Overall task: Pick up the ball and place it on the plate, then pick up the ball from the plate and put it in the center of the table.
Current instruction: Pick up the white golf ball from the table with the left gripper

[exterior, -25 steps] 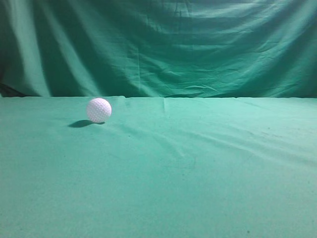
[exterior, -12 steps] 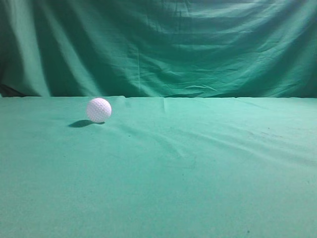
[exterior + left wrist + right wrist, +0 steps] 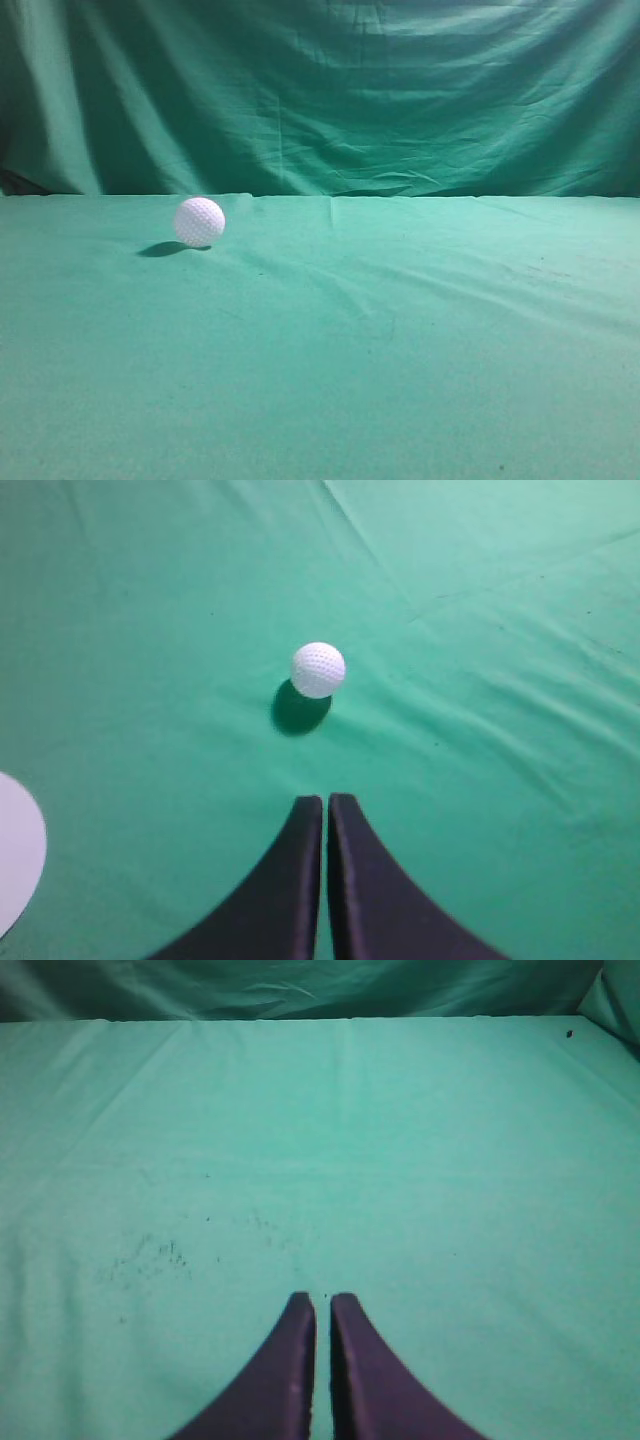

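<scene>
Nothing of the task appears to have been begun. The ball [image 3: 199,221] is seen resting on the table [image 3: 400,380], toward 10 o'clock from the middle of the exterior view, with its shadow thrown to the left. In the left wrist view the ball [image 3: 318,669] lies at 12 o'clock of the left gripper [image 3: 326,802], well apart from it and untouched. That gripper's jaws are pressed together with nothing between them. The right gripper [image 3: 322,1300] is likewise clenched on nothing, and only bare cloth is shown ahead of it. A pale rounded edge [image 3: 18,855] is cut off at 8 o'clock in the left wrist view; it may be the plate, though too little of it is shown to be sure. Both transfers are therefore judged to be left: ball to plate, then ball to the table's centre.

The table is covered with light green cloth, creased in long shallow folds, with faint dark specks [image 3: 150,1257] visible in the right wrist view. Behind it a darker green curtain [image 3: 320,95] is draped in loose folds. No arm is shown in the exterior view.
</scene>
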Robot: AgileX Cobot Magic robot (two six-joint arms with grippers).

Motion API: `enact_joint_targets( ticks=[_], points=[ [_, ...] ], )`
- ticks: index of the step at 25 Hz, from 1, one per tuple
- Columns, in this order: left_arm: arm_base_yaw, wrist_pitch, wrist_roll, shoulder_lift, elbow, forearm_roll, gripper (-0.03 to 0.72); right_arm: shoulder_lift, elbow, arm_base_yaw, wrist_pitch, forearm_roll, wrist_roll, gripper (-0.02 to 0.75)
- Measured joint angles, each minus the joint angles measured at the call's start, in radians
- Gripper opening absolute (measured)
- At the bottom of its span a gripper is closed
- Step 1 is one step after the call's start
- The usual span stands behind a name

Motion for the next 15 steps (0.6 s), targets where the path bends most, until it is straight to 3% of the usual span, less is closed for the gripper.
enact_joint_targets(
  ticks=[1, 4, 6, 7, 8, 12, 13, 14, 15],
  points=[
    [-0.014, 0.0, 0.023, 0.036, -0.018, -0.018, 0.0, 0.0, 0.0, 0.0, 0.0, 0.0, 0.0, 0.05],
    [-0.092, 0.0, 0.056, 0.142, -0.089, -0.007, 0.0, 0.0, 0.0, 0.0, 0.0, 0.0, 0.0, 0.05],
    [-0.155, 0.0, 0.046, 0.217, -0.144, 0.061, 0.0, 0.0, 0.0, 0.0, 0.0, 0.0, 0.0, 0.05],
    [-0.184, 0.0, 0.021, 0.259, -0.168, 0.1, 0.0, 0.0, 0.0, 0.0, 0.0, 0.0, 0.0, 0.05],
    [-0.209, 0.004, -0.025, 0.301, -0.198, 0.153, 0.0, 0.0, 0.0, 0.0, 0.0, 0.0, 0.0, 0.0],
    [-0.266, 0.035, -0.184, 0.459, -0.321, 0.339, 0.0, 0.0, 0.0, 0.0, 0.0, 0.0, 0.0, 0.0],
    [-0.27, 0.044, -0.204, 0.491, -0.35, 0.359, 0.0, 0.0, 0.0, 0.0, 0.0, 0.0, 0.0, 0.05],
    [-0.272, 0.055, -0.216, 0.529, -0.39, 0.375, 0.0, 0.0, 0.0, 0.0, 0.0, 0.0, 0.0, 0.0],
    [-0.274, 0.065, -0.225, 0.564, -0.419, 0.382, 0.0, 0.0, 0.0, 0.0, 0.0, 0.0, 0.0, 0.05]
  ],
)
